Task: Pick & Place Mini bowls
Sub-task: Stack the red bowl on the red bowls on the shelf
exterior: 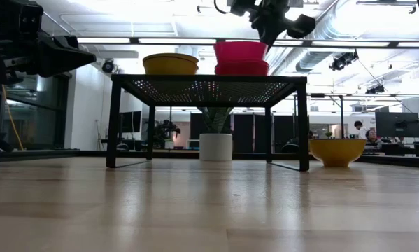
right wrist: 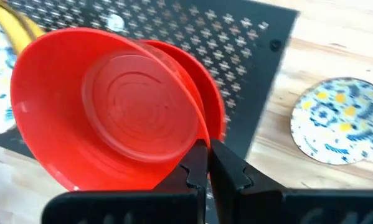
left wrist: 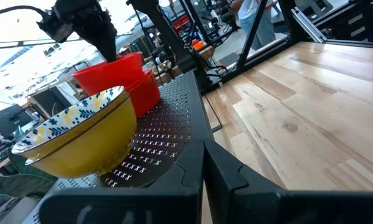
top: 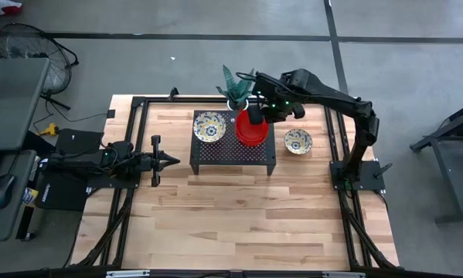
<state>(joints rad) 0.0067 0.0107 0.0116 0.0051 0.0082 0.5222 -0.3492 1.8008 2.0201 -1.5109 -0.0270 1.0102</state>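
A black perforated stand (top: 231,151) sits mid-table. On it are a cream-yellow patterned mini bowl (top: 209,126) and two red mini bowls, one set into the other. The upper red bowl (right wrist: 111,106) is tilted over the lower red bowl (right wrist: 214,106). My right gripper (right wrist: 208,155) comes down from above at the stack's right side, shut on the upper bowl. A second patterned bowl (top: 297,140) rests on the table to the right of the stand. My left gripper (top: 171,161) is shut and level, left of the stand, holding nothing. My right gripper pinches the upper red bowl's rim (right wrist: 197,127) on its right side, one finger inside the wall and one outside. The fingers slant steeply down from above. The bowl is tilted and sits in the mouth of the lower red bowl; whether it is clear of it I cannot tell.
A white plant pot (top: 237,99) with a green plant stands just behind the stand, close to my right arm. Black frame rails (top: 134,123) run along the table's edges. Bare wood lies in front of the stand.
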